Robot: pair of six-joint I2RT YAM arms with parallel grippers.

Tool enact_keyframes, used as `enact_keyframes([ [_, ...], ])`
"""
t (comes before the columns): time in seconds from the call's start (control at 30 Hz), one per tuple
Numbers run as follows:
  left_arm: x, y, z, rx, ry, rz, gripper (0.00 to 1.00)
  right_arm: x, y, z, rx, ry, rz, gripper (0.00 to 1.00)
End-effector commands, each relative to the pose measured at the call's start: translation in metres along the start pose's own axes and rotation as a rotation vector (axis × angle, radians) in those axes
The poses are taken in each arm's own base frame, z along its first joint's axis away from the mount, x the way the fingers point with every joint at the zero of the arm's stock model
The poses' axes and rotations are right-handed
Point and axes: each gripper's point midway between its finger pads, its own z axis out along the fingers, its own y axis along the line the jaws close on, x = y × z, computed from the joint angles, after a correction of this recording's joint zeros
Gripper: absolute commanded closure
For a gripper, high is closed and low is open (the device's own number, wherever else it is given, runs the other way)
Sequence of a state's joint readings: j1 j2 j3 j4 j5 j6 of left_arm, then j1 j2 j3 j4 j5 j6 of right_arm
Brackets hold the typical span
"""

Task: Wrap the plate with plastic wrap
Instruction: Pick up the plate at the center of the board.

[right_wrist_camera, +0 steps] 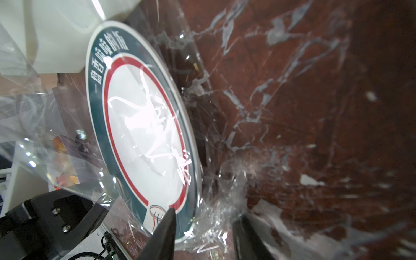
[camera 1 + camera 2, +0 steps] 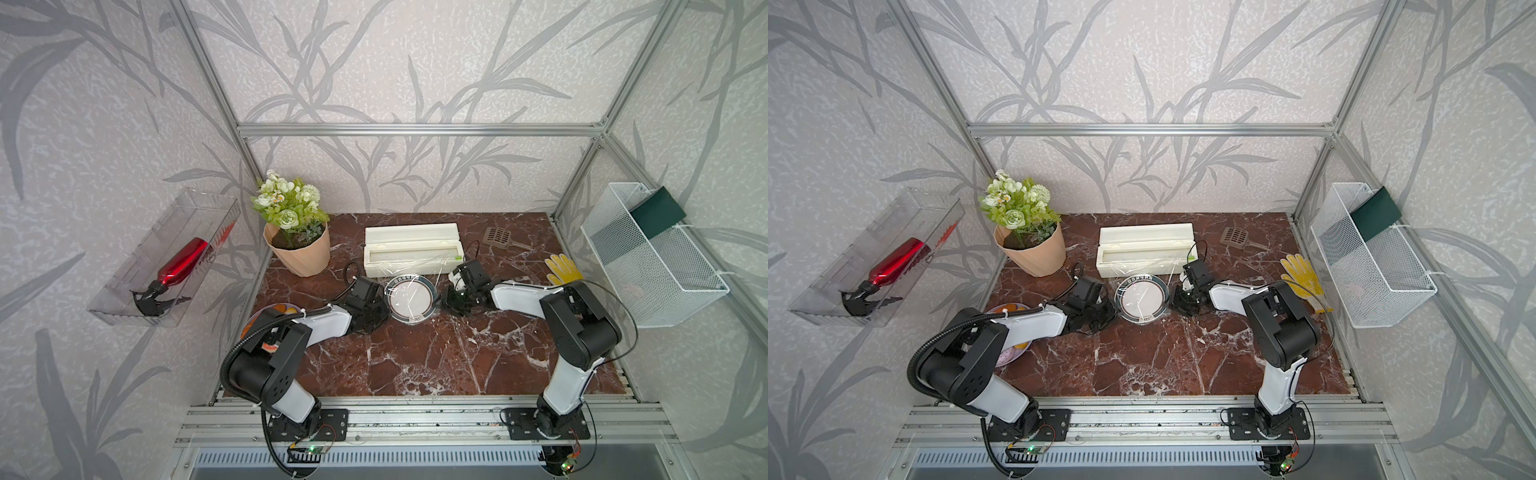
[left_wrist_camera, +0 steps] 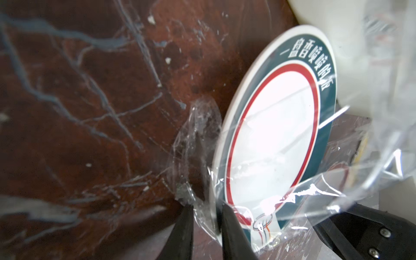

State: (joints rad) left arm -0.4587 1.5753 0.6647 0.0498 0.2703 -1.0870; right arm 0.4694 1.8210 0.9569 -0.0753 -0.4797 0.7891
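The plate [image 2: 411,297] [image 2: 1142,298], white with a teal rim band and a red ring, lies flat on the marble in front of the cream box. The plastic wrap [image 2: 415,268] drapes over it and runs back to the box, crinkled at both sides. My left gripper [image 2: 380,305] [image 3: 208,208] is at the plate's left rim. Its narrow jaws are part open around the rim [image 3: 270,135] and a fold of plastic wrap [image 3: 195,139]. My right gripper [image 2: 446,301] [image 1: 204,213] stands open across the right rim [image 1: 144,135], with bunched film [image 1: 216,202] between its fingers.
The cream dispenser box [image 2: 411,249] stands just behind the plate. A flower pot [image 2: 297,253] is at back left and a purple plate of pastries [image 2: 274,309] sits under the left arm. At right are a brown scoop [image 2: 498,237], a yellow glove [image 2: 563,270] and a wire basket [image 2: 652,257].
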Motion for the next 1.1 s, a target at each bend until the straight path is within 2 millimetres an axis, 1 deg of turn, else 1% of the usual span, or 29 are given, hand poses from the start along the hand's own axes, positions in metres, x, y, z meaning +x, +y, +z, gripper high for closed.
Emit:
enact_keyframes([
  [0.0, -0.005, 0.001, 0.002, -0.003, -0.008, 0.014, 0.77, -0.006, 0.003, 0.005, -0.011, 0.005, -0.008, 0.59],
  [0.17, -0.007, -0.003, 0.001, 0.027, 0.000, 0.022, 0.77, -0.010, 0.000, 0.010, -0.019, 0.013, 0.013, 0.60],
  [0.37, -0.011, -0.010, 0.006, 0.050, 0.002, 0.030, 0.76, -0.012, 0.006, 0.015, -0.062, 0.020, 0.025, 0.63],
  [0.53, -0.014, -0.017, 0.017, 0.069, 0.019, 0.026, 0.76, -0.012, 0.006, 0.022, -0.084, 0.033, 0.041, 0.71],
  [0.67, -0.012, -0.022, 0.022, 0.094, 0.037, 0.013, 0.77, -0.010, 0.008, 0.025, -0.106, 0.041, 0.046, 0.86],
  [0.73, -0.012, -0.024, 0.019, 0.107, 0.037, 0.014, 0.77, -0.010, 0.007, 0.023, -0.110, 0.037, 0.042, 0.95],
  [0.8, -0.011, -0.025, 0.013, 0.112, 0.031, 0.021, 0.78, -0.009, 0.008, 0.020, -0.115, 0.032, 0.041, 1.00],
  [0.97, -0.007, -0.026, -0.009, 0.128, 0.012, 0.031, 0.78, -0.003, 0.010, 0.006, -0.136, 0.008, 0.033, 1.00],
  [1.07, -0.003, -0.026, -0.022, 0.147, 0.003, 0.027, 0.78, 0.005, 0.012, -0.003, -0.169, -0.002, 0.044, 1.00],
])
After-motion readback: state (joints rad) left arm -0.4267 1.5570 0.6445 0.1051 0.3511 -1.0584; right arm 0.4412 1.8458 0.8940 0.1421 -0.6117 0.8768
